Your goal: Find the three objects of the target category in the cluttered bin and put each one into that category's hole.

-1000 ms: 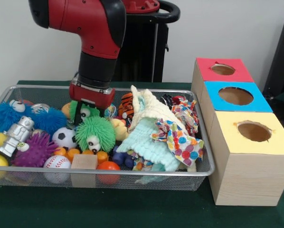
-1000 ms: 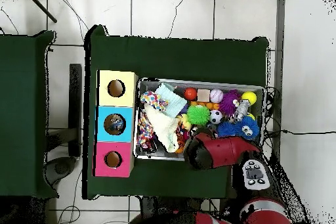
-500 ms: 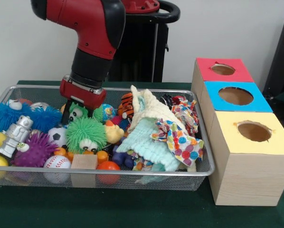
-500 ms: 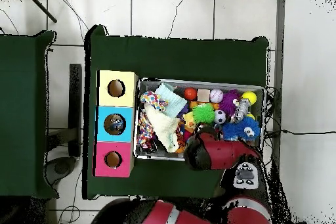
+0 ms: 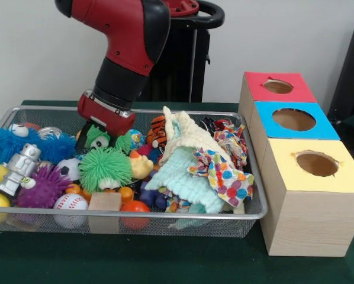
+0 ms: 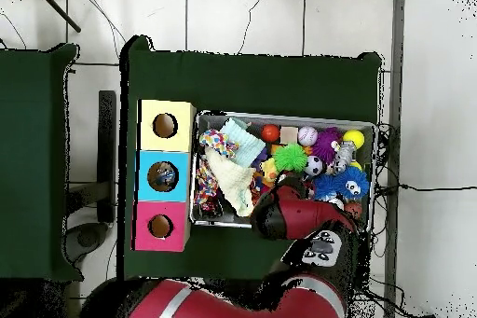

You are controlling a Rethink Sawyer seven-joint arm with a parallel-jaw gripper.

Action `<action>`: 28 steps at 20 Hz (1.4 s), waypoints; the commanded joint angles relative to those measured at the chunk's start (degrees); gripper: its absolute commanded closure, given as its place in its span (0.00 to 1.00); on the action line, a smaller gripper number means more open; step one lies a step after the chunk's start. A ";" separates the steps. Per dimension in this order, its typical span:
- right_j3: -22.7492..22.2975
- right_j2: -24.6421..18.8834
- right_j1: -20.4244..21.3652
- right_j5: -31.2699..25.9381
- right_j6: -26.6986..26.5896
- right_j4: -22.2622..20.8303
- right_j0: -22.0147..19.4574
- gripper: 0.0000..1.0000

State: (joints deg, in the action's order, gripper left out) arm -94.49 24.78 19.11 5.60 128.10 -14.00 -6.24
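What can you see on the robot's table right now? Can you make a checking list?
Surface: dark green table cover, wire bin and boxes on it.
Job's things: red box, blue box, yellow box in a row, each with a round hole on top; something lies inside the blue one.
Clutter: green spiky ball, purple spiky ball, blue fuzzy toys, silver toy robot, soccer ball, baseball, wooden block, orange balls, tiger toy, cloths.
Hand: hand low among the toys; open.
Cables: thin cables on the floor.
Surroundings: tiled floor, second green table.
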 commanded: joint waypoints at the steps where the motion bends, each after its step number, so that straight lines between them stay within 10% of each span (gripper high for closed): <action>1: 2.13 2.19 -1.78 3.43 9.25 6.13 1.20 0.00; 6: 1.51 1.58 -1.02 4.56 7.94 5.07 1.15 0.00; 7: 1.37 1.40 -0.87 4.82 7.75 4.81 1.09 1.00; 20: 1.13 -2.36 0.84 5.44 6.72 2.50 -2.06 1.00; 26: -4.21 -25.62 8.93 1.89 0.25 -14.00 -18.52 1.00; 28: -3.45 -24.26 9.12 3.13 0.79 -15.39 -17.50 1.00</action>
State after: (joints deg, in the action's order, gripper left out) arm -94.92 19.70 23.64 7.96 128.10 -19.56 -14.74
